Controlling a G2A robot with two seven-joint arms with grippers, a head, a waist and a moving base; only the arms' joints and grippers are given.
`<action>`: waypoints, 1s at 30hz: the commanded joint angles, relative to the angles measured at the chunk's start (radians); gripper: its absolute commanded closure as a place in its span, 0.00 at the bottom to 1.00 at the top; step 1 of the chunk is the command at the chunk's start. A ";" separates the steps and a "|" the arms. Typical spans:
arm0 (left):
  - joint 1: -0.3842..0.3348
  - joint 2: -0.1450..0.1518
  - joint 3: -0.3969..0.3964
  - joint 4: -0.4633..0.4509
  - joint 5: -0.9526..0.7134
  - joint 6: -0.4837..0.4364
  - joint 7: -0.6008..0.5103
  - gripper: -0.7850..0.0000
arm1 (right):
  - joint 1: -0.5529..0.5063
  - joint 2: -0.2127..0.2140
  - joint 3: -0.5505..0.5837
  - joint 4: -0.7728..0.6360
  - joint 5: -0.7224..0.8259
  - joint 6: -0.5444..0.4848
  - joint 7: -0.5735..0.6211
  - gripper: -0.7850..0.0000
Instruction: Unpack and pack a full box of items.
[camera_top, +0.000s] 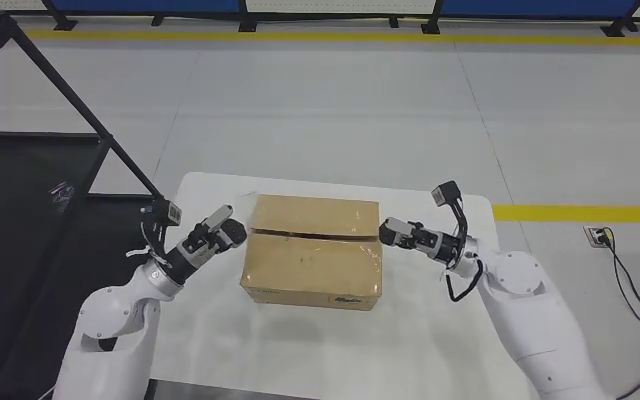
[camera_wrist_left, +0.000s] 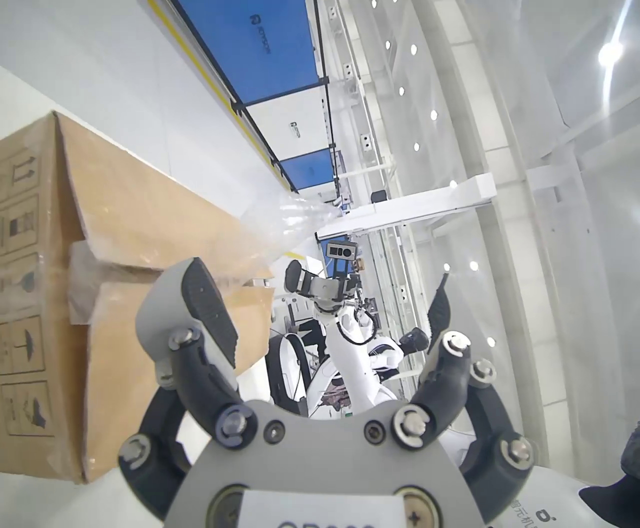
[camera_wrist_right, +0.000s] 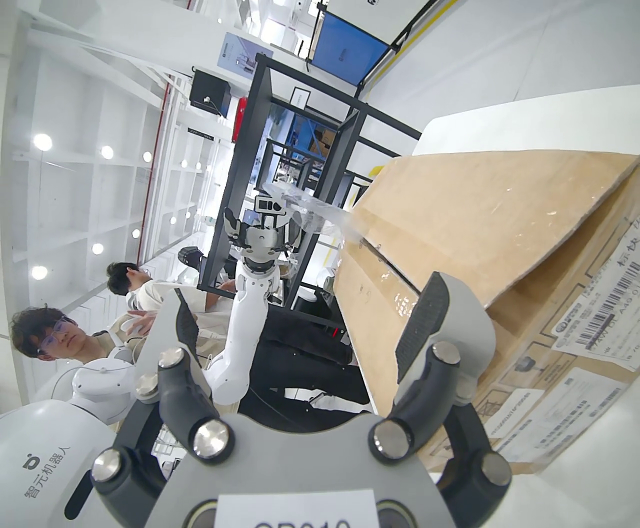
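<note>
Opening stage, I judge: box (camera_top: 312, 250) sits shut, left gripper (camera_top: 230, 224) and right gripper (camera_top: 388, 233) flank its 2 ends, jaws apart and empty; next probably needs a flap edge caught.

Bright, even light comes from round white ceiling lamps (camera_wrist_left: 611, 51), which flare in both wrist views. The clear tape (camera_wrist_right: 395, 292) on the brown cardboard box (camera_top: 312, 265) glints; straight lines bow near wrist-view edges.
</note>
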 joint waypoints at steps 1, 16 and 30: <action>-0.009 0.002 0.010 0.005 0.011 -0.002 -0.006 0.00 | -0.019 0.005 0.012 -0.022 -0.007 0.009 -0.001 0.00; 0.138 0.026 -0.206 -0.029 0.102 -0.036 0.307 0.00 | -0.010 0.010 -0.003 -0.003 -0.008 0.039 0.011 0.00; 0.139 0.031 -0.132 0.180 0.073 0.052 0.214 0.00 | 0.016 0.008 -0.036 0.024 -0.012 0.045 0.010 0.00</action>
